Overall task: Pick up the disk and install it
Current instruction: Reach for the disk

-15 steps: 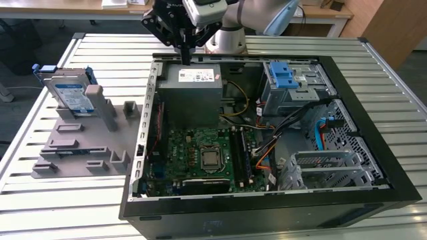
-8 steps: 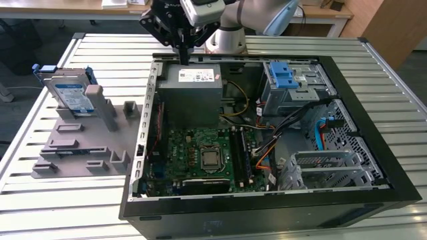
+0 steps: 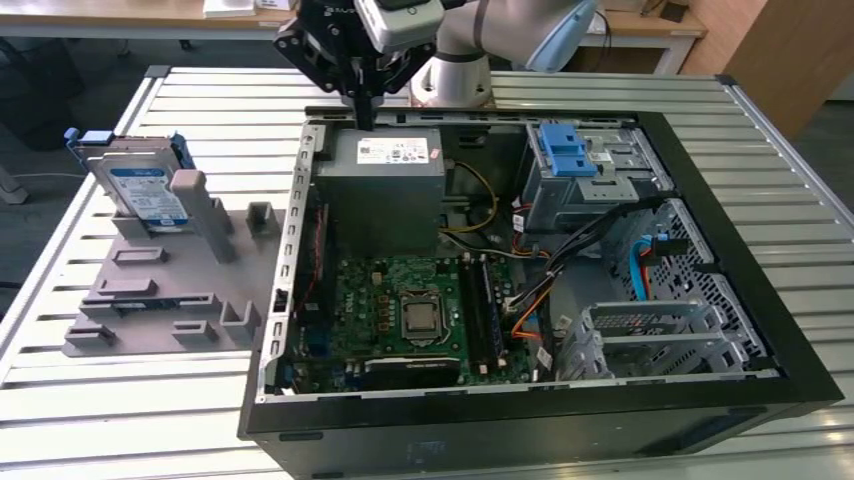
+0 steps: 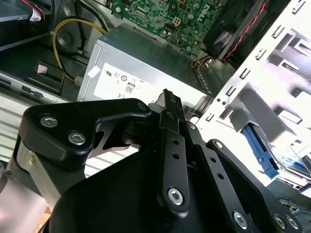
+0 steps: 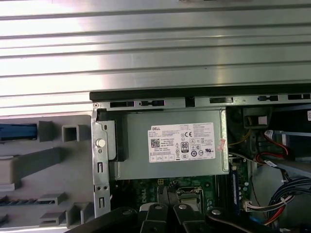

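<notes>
In the exterior view, the picture's edge cuts off the upper arm. The end effector (image 3: 363, 118) hangs just above the far rim of the open computer case (image 3: 534, 410). Its black fingers are brought together into one narrow tip, and they hold nothing. Directly below it lies the grey sheet-metal power-supply box (image 3: 387, 185) with its white sticker. The disk (image 3: 140, 190) is well apart from the end effector, outside the case toward the exterior view's left. It stands on edge in a matte grey moulded fixture (image 3: 160, 290) on the ribbed metal table (image 3: 160, 420). It is a flat silver rectangle with a white-and-blue label and a blue plastic carrier around it. A grey post and the slot of the fixture hide its lower part.

In the second wrist view, the end effector's (image 4: 167, 94) own glossy black links and screws block much of the scene. Its tip reads as a single closed bar over the power-supply box (image 4: 146, 73). A blue strip beyond it is too cut off for us to identify.

In the first wrist view, the end effector (image 5: 167, 194) pokes in at the picture's edge, just beside the green circuit board (image 5: 146, 189). The power-supply box (image 5: 172, 145) lies just beyond the board.
</notes>
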Controlling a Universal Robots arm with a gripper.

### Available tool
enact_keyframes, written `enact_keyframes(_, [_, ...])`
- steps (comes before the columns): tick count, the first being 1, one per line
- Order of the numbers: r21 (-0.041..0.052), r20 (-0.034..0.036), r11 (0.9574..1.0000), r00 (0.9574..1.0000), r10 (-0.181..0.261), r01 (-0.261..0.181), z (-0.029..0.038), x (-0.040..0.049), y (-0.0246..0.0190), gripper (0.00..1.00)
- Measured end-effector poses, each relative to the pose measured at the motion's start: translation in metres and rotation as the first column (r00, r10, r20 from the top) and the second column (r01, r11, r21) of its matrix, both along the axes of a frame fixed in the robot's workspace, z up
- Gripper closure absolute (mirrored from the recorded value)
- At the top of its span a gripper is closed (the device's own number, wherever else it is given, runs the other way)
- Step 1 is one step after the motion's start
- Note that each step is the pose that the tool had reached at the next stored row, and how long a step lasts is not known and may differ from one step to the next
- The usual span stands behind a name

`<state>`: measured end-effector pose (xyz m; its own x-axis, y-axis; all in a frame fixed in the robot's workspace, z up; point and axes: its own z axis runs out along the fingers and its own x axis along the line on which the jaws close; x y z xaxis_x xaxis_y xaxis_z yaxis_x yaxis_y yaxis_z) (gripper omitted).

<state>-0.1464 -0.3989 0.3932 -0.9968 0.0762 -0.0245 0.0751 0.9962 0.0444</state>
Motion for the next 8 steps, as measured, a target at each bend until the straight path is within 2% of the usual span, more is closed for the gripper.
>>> enact_keyframes(8, [-0.0001, -0.0001, 1.0, 1.0, 0.0, 0.0, 0.0, -0.0027, 0.0, 0.89])
